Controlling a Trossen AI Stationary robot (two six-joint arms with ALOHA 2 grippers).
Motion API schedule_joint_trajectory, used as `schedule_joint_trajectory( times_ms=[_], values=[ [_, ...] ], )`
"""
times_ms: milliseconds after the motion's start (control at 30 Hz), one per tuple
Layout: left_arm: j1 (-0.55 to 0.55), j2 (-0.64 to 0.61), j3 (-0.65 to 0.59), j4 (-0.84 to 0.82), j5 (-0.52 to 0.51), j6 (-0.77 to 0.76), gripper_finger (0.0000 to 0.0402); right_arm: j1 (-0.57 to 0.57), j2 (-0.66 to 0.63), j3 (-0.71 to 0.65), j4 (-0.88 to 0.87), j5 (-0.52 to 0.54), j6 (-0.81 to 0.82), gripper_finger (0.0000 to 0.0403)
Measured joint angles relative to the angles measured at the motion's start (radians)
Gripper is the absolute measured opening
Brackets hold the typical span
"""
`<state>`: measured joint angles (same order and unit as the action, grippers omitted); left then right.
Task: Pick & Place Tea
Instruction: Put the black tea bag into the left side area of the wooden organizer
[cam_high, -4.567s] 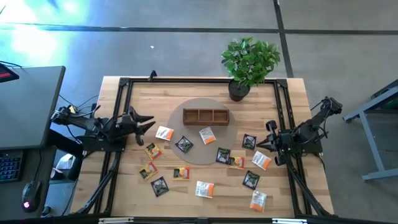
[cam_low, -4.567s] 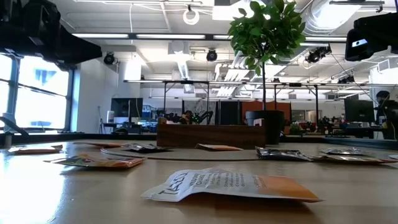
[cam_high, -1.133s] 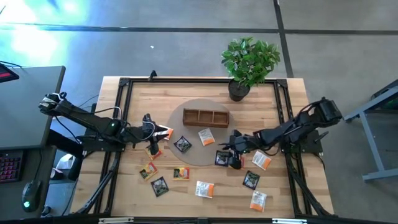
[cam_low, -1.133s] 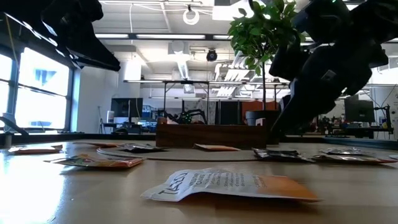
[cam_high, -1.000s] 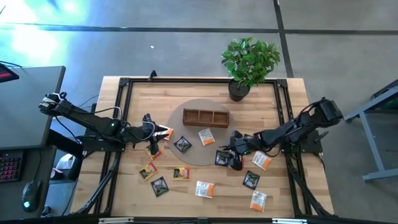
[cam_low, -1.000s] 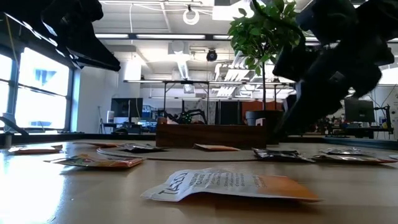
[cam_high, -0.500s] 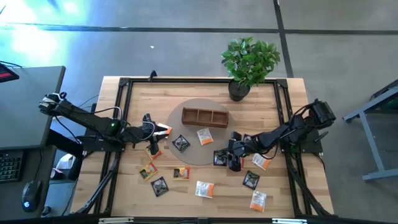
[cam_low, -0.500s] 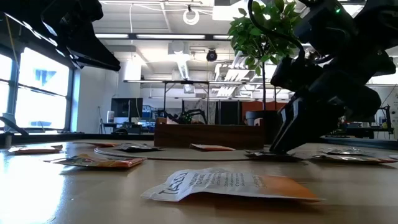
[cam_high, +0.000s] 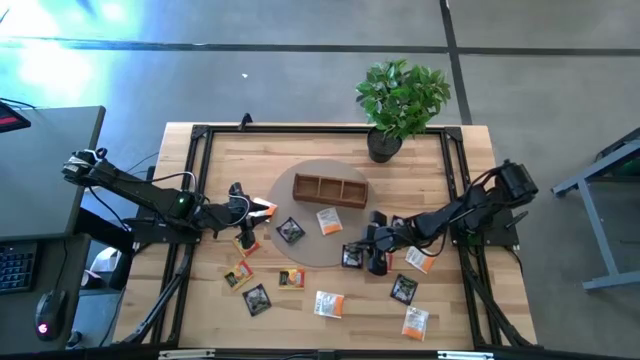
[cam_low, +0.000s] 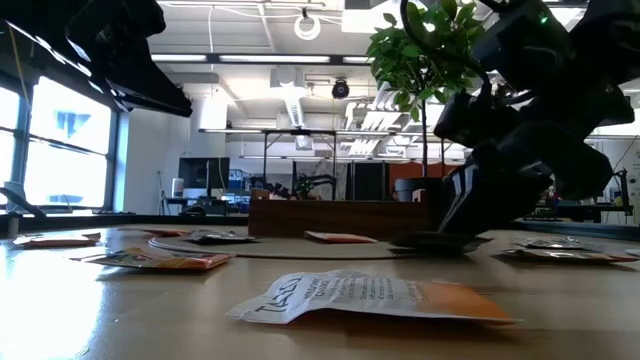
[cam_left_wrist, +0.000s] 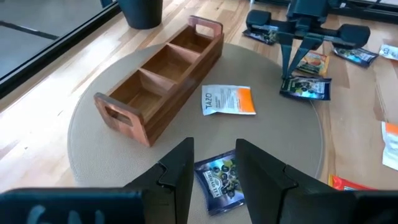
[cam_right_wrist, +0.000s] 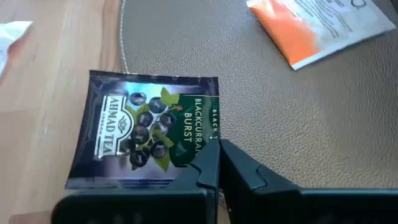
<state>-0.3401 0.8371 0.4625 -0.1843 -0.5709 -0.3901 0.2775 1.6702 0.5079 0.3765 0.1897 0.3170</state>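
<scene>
Both arms outstretched, right gripper (cam_high: 357, 256) pinching black sachet (cam_right_wrist: 146, 127)

Both arms out from their rest poses; right claw down on a black sachet

Since the earliest pictures the left claw (cam_high: 243, 216) has left the counter's left edge and reached in beside the white-and-orange sachet (cam_high: 264, 209) near the round mat (cam_high: 308, 248); in the last second it has not moved. The right claw (cam_high: 362, 252) has come in from the right edge and, over the last second, dropped lower and a little farther left, its fingers now closed on the edge of the black blackcurrant sachet (cam_right_wrist: 149, 129) at the mat's rim. That sachet has slid slightly left, and the mat with the wooden tray (cam_high: 328, 188) has shifted a touch left with it.
</scene>
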Motion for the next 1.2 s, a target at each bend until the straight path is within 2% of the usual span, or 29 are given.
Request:
schedule_joint_trajectory(
  times_ms=[167,367,500,667,1033,1200],
  values=[
    [0.0,0.0,0.0,0.022,0.006,-0.001,0.0117,0.0,-0.046,-0.002,0.026,-0.009,-0.03,0.0005],
    [0.0,0.051,0.002,0.132,0.082,-0.018,0.0117,0.0,-0.093,-0.001,0.03,-0.004,-0.035,0.0003],
    [0.0,0.142,0.002,0.232,0.14,-0.006,0.0117,0.0,-0.097,-0.001,0.047,0.003,-0.072,0.0002],
    [0.0,0.275,0.001,0.342,0.144,-0.016,0.0117,0.0,-0.098,0.0,0.052,0.004,-0.074,0.0001],
    [0.001,0.561,0.001,0.782,0.165,-0.244,0.0117,0.0,-0.099,0.0,0.052,0.005,-0.101,0.0001],
    [0.003,0.706,0.034,0.959,0.198,-0.254,0.0118,0.0,-0.1,0.001,0.052,0.005,-0.124,0.0]
  ],
)
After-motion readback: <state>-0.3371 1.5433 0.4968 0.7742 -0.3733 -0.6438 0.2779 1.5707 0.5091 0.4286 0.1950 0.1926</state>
